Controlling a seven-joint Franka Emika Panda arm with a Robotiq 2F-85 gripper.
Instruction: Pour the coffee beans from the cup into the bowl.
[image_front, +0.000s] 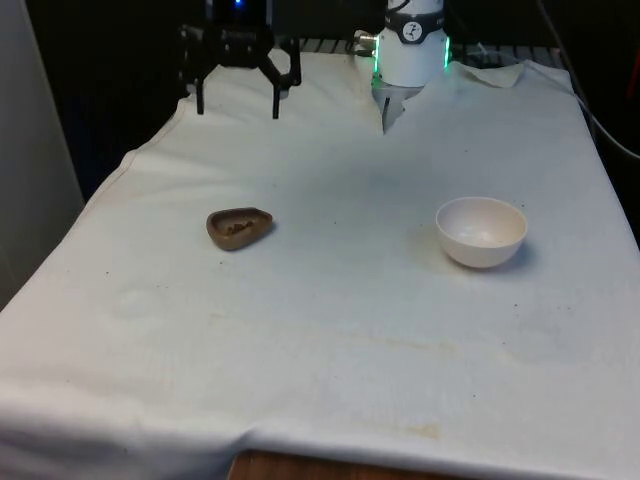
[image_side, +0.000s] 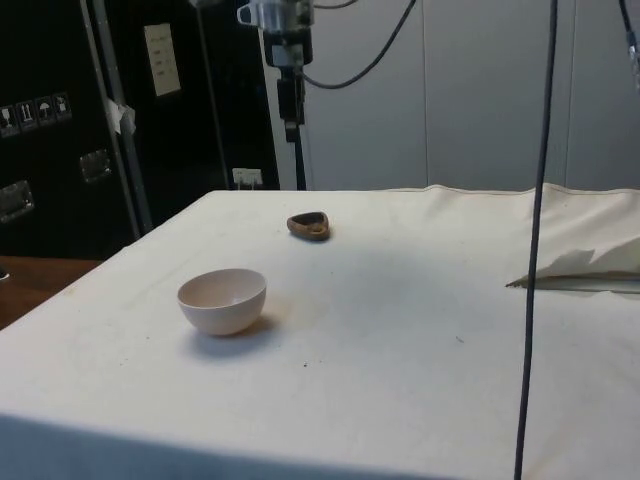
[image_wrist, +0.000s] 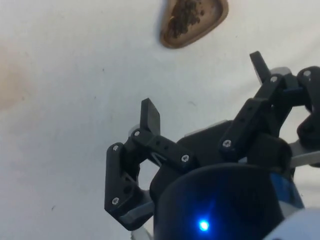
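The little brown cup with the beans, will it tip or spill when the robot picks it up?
The cup looks low and wide, so it probably sits steady. It is shallow with loose coffee beans inside, so a small tilt might spill them. It seems small and likely light for the gripper.

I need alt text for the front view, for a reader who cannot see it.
An open black pincer hangs above the far part of a white cloth. On the cloth, a small brown cup with coffee beans sits toward the front view's left, and a white bowl stands apart toward its right.
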